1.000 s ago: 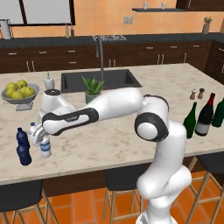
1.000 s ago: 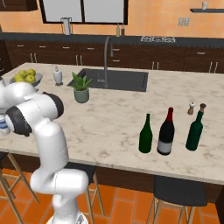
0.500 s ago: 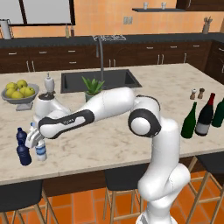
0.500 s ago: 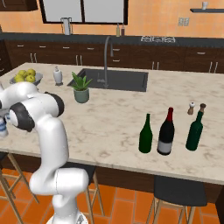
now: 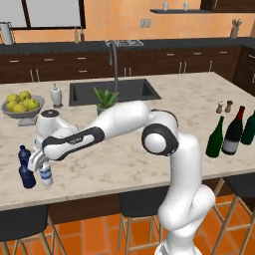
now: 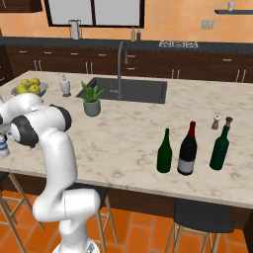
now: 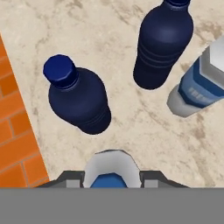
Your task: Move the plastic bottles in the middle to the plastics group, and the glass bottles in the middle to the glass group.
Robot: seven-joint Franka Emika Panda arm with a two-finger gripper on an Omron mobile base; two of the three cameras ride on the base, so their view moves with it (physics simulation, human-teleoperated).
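My gripper [image 5: 42, 165] hangs over the counter's front left corner, shut on a clear plastic bottle [image 5: 46, 176] with a pale label; the blue cap [image 7: 109, 180] sits between the fingers [image 7: 72, 178]. Two navy bottles of the plastics group [image 5: 23, 153] [image 5: 26, 176] stand just left of it, also seen from above [image 7: 78, 98] [image 7: 162, 41]. A second clear plastic bottle [image 7: 199, 85] stands close by on the other side. Far right on the counter, a green glass bottle [image 5: 215, 138] stands beside the near-black red-topped bottle [image 5: 234, 131] and another green one [image 5: 249, 128].
A fruit bowl [image 5: 22, 105], a white dispenser [image 5: 56, 94], a potted plant [image 5: 105, 98] and the sink [image 5: 132, 89] lie behind the arm. Small shakers [image 5: 224, 106] stand behind the wine bottles. The counter's front edge [image 7: 33, 131] runs close beside the navy bottles.
The arm has swung a little left and down with the clear bottle, bringing it beside the navy bottles. The wine bottles have not moved.
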